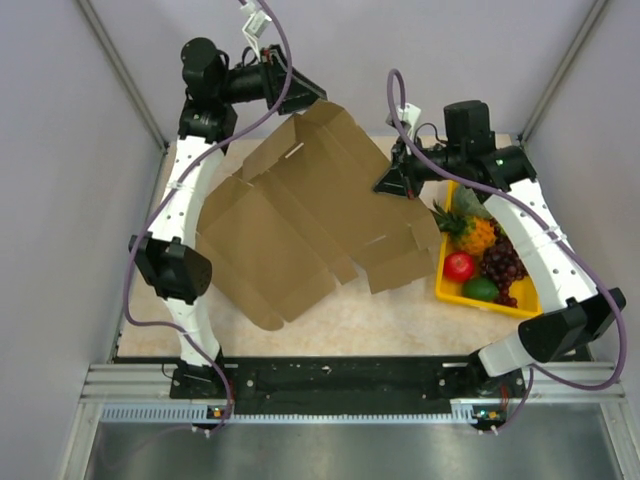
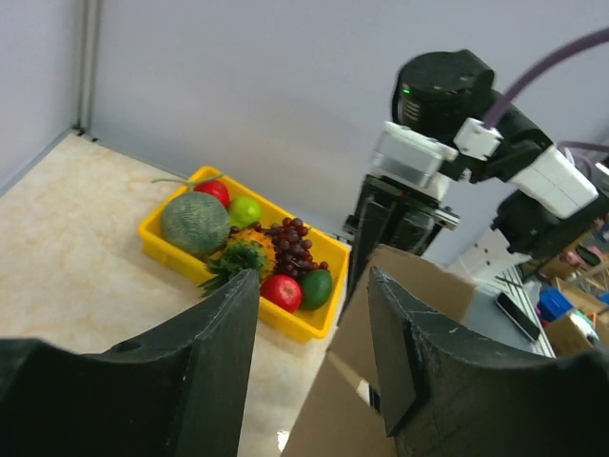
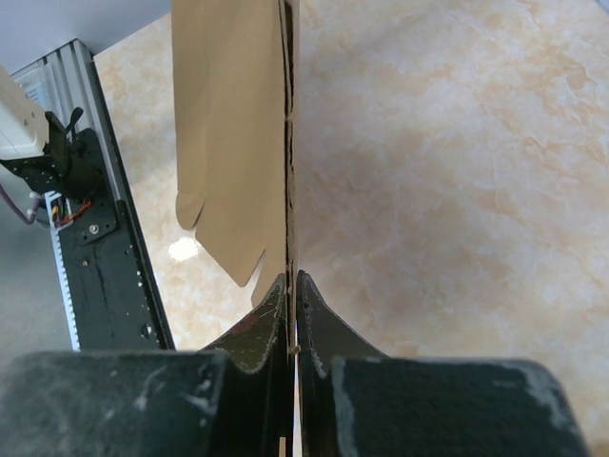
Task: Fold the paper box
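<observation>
The paper box (image 1: 290,215) is a flat brown die-cut sheet with flaps, spread across the table's middle and partly lifted. My right gripper (image 1: 392,183) is shut on its right edge; in the right wrist view the jaws (image 3: 292,278) pinch the thin sheet (image 3: 233,143) edge-on. My left gripper (image 1: 305,98) is at the sheet's far edge. In the left wrist view it (image 2: 312,286) is open, with the cardboard (image 2: 328,419) rising between the fingers, close to the right finger (image 2: 428,362).
A yellow fruit tray (image 1: 447,285) with melon, pineapple, grapes, apple and avocado stands at the table's right, just beside the right arm; it also shows in the left wrist view (image 2: 162,252). Grey walls enclose the back and sides. A black rail (image 1: 330,380) runs along the near edge.
</observation>
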